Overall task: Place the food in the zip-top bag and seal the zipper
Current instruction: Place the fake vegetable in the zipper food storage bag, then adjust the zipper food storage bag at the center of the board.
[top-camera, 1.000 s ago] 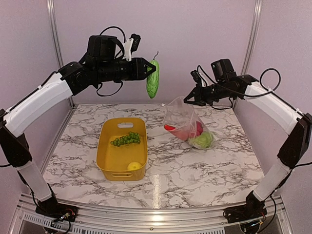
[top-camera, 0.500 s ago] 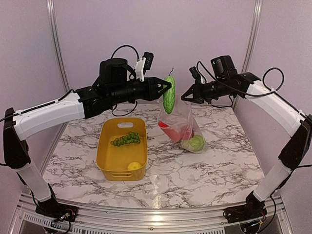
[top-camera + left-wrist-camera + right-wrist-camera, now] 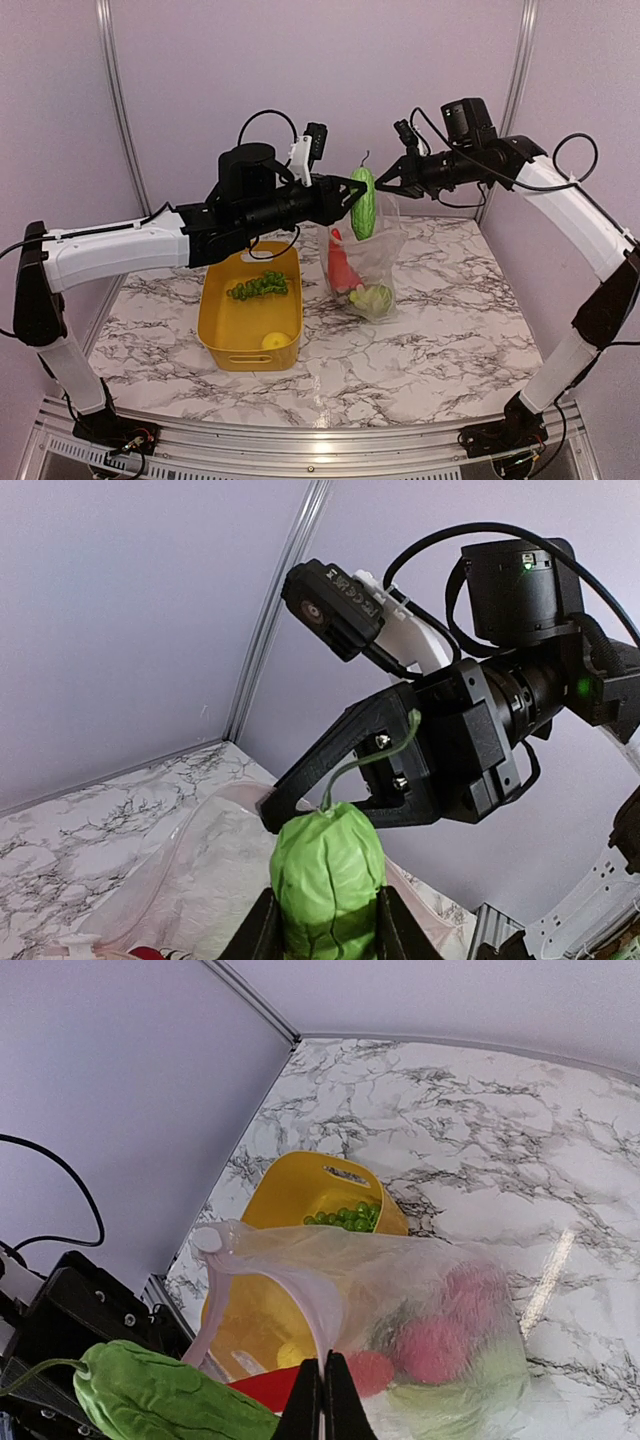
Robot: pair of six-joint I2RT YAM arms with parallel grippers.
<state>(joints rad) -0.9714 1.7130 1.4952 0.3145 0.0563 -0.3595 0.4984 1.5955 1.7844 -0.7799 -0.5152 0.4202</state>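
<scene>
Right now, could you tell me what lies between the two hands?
A green vegetable, gripped by the left hand, hangs beside the right hand, which pinches the zip-top bag by its rim; the top view shows it.

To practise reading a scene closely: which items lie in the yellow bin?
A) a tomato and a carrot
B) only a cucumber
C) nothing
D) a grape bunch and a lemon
D: the top view shows the green grape bunch and the yellow lemon lying in the yellow bin.
</scene>
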